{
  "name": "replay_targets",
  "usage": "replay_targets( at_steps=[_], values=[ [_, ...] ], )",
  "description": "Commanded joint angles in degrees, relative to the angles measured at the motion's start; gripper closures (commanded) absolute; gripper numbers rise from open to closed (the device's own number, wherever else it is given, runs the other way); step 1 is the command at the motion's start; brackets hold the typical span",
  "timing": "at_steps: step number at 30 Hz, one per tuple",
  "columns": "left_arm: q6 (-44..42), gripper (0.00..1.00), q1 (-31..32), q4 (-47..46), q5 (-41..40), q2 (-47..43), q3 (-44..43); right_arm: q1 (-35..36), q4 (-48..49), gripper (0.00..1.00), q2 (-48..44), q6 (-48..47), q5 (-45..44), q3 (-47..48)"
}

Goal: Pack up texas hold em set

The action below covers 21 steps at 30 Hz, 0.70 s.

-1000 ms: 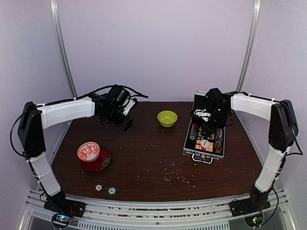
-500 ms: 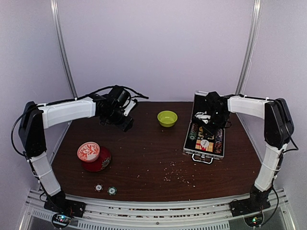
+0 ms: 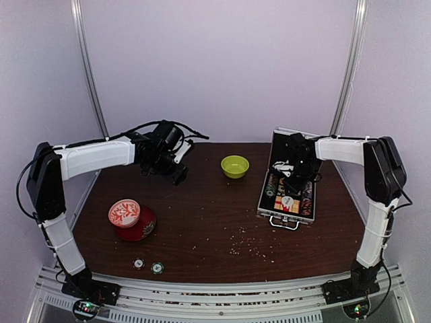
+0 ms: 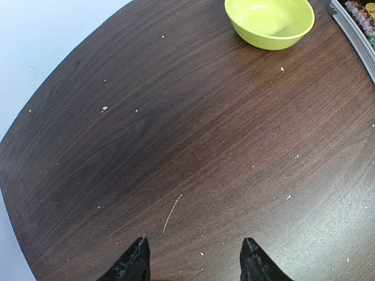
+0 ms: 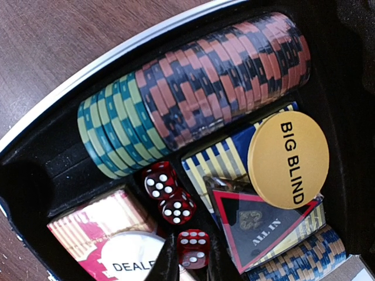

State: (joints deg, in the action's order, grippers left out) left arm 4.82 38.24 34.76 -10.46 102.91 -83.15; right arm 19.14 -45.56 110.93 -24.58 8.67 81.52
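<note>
The silver case point(image 3: 285, 217) lies open at the right with its lid point(image 3: 279, 142) raised. My right gripper point(image 3: 291, 176) reaches down into it. In the right wrist view its jaws point(image 5: 192, 261) are closed on a small red die point(image 5: 193, 247) in the black slot between the two card decks. Two more red dice point(image 5: 169, 194) lie just beyond it. Chip rows point(image 5: 199, 88), a yellow BIG BLIND button point(image 5: 287, 158), an ALL IN triangle point(image 5: 258, 225) and a white DEALER button point(image 5: 132, 261) sit in the case. Two loose chips point(image 3: 147, 266) lie near the front left edge. My left gripper point(image 3: 176, 175) is open and empty above the table point(image 4: 195, 253).
A lime-green bowl point(image 3: 234, 165) stands at the back centre, also in the left wrist view point(image 4: 269, 20). A red-and-white patterned tin point(image 3: 124, 212) rests against its red lid point(image 3: 143, 227) at the left. Crumbs are scattered in front of the case point(image 3: 252, 245).
My right arm has drawn in to the left and lowered its gripper further into the case. The left arm has hardly moved.
</note>
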Motion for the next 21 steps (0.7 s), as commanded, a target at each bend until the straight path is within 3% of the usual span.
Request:
replay_targets(
  at_steps=[1, 15, 21],
  values=[
    [-0.2, 0.47, -0.3, 0.1, 0.4, 1.1, -1.8, -0.4, 1.0, 0.83, 1.2, 0.9, -1.5, 1.7],
    [-0.2, 0.47, -0.3, 0.3, 0.4, 1.2, -1.9, -0.5, 0.1, 0.74, 0.1, 1.7, -0.5, 2.4],
    [-0.1, 0.47, -0.3, 0.2, 0.2, 0.8, -2.0, -0.2, -3.7, 0.73, -3.9, 1.3, 10.3, 3.8]
  ],
)
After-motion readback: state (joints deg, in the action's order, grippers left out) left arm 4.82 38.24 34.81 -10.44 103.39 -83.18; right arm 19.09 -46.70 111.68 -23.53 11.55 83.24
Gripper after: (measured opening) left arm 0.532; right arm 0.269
